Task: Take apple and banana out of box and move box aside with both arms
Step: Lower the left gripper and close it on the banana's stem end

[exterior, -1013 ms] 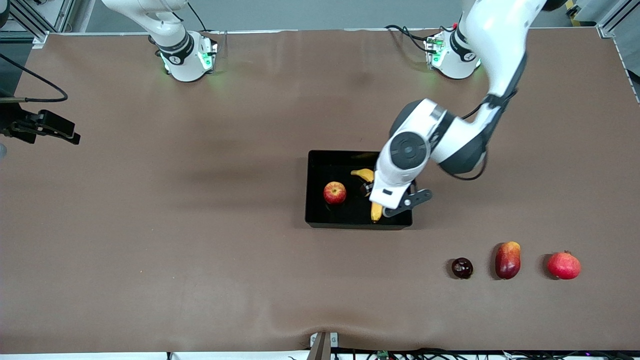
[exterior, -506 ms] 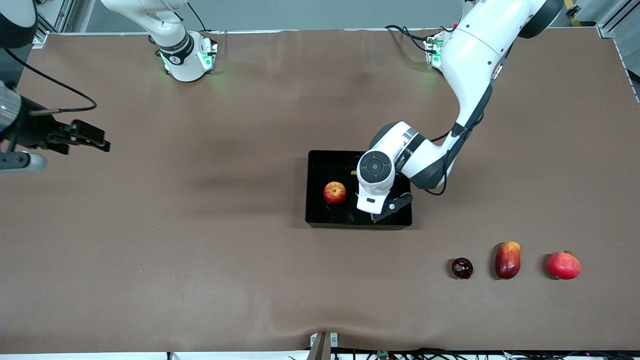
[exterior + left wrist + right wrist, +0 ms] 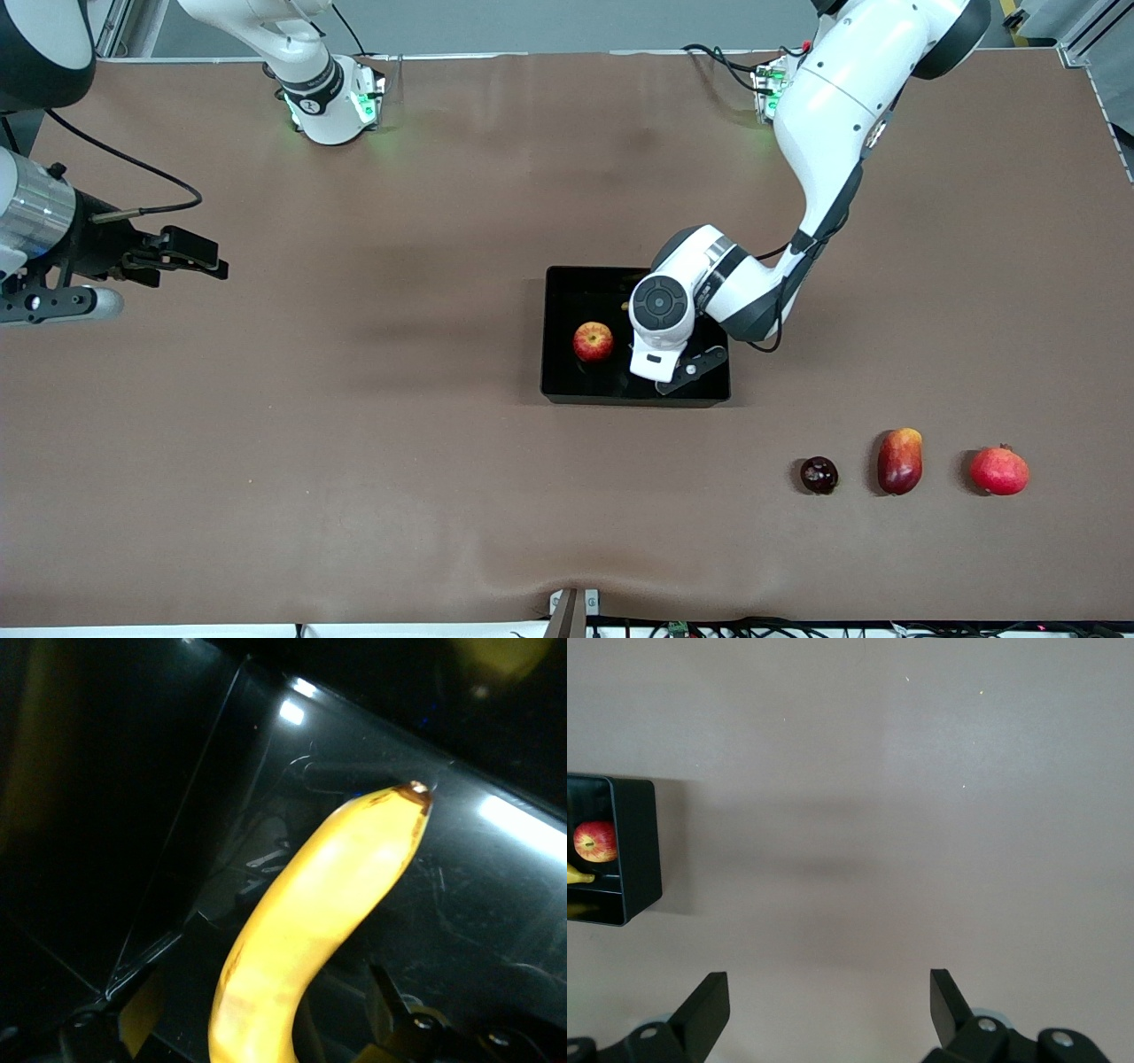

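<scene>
Box (image 3: 558, 292): black low-walled tray near mid-table, holding both fruits.
Apple (image 3: 593, 342): lies in the box toward the right arm's end.
Banana (image 3: 310, 939): lies on the box floor between the left gripper's fingers; hidden under the wrist in the front view.
Left gripper (image 3: 257, 1041): down in the box over the banana, jaws spread wide on either side of the fruit, not pressing it.
Right gripper (image 3: 828, 1010): over bare table at the right arm's end, well apart from the box, jaws released and holding nothing.
Table (image 3: 354, 443): brown. Plum (image 3: 819, 475), mango (image 3: 899, 460) and pomegranate (image 3: 998, 470) lie in a row nearer the camera than the box, toward the left arm's end.
</scene>
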{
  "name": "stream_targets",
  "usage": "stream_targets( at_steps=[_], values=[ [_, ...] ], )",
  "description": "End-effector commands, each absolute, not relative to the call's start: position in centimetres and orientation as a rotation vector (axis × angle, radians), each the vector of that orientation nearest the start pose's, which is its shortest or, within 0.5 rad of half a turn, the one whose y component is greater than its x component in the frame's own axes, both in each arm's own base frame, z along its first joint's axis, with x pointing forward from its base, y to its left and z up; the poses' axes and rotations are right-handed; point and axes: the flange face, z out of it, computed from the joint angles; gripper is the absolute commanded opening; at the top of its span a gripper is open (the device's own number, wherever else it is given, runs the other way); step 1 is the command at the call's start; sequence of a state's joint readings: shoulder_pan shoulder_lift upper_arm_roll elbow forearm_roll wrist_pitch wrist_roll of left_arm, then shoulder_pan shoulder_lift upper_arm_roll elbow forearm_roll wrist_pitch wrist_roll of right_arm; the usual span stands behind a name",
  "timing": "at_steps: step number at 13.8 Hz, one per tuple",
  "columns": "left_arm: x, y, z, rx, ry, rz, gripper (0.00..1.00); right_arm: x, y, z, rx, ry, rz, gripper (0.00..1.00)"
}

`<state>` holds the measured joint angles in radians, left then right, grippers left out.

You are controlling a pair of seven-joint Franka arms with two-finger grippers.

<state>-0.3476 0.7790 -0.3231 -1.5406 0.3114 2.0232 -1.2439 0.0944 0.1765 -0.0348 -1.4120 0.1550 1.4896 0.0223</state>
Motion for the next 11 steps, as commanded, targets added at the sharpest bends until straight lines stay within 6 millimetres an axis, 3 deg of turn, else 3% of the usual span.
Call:
stream_targets(
  at_steps=[1, 3, 6, 11],
  values=[
    [55.7, -38.6, 17.7, -2.826, -0.667, 0.136, 1.0, 59.9, 5.4, 59.1, -2.981, -0.062, 0.148, 1.0],
    [55.7, -39.0, 17.4, -2.848, -0.671, 0.124, 0.98, 60.1, 5.3, 59.3, -2.981, -0.059, 0.123, 1.0],
    [55.8, -39.2, 16.7, -2.864, -0.694, 0.115, 0.74, 59.9, 5.5, 59.6, -2.98, -0.059, 0.119, 1.0],
    [55.8, -39.2, 16.7, -2.87, -0.674, 0.113, 0.0, 59.8, 5.7, 59.7, -2.98, -0.05, 0.121, 1.0]
  ],
)
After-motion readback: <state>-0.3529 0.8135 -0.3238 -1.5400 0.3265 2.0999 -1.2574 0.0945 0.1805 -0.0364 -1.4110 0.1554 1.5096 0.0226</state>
